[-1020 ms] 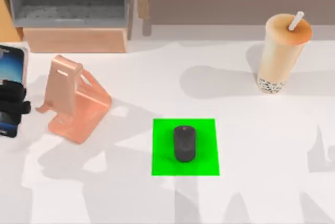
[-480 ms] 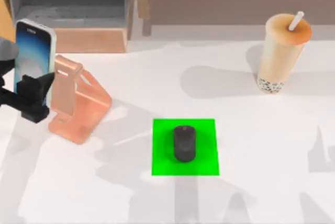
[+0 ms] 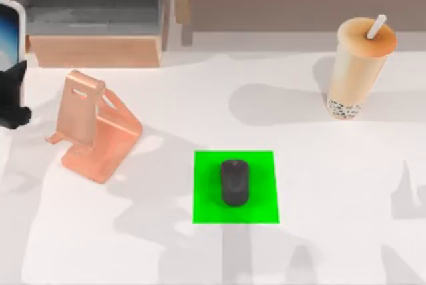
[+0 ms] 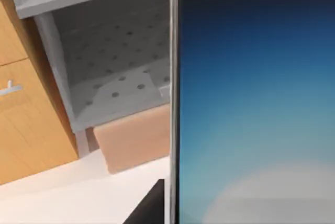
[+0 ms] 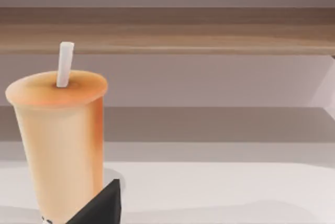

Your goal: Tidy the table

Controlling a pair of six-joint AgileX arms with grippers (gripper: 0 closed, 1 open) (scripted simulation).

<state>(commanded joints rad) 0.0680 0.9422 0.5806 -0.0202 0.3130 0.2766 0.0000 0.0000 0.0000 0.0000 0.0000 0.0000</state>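
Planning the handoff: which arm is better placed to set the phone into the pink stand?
Left. Its tool at the table's left edge already grips the phone, right beside the pink stand. The right arm's camera faces the bubble tea cup far across the table.

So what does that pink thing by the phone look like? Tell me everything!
The salmon-pink phone stand looks like bent metal with a soft sheen. It has a tilted back plate with a slot cut near its top, a flat base and a small front lip. It sits empty on the white table, at its left side, left of the green square patch. Nothing but the table touches it.
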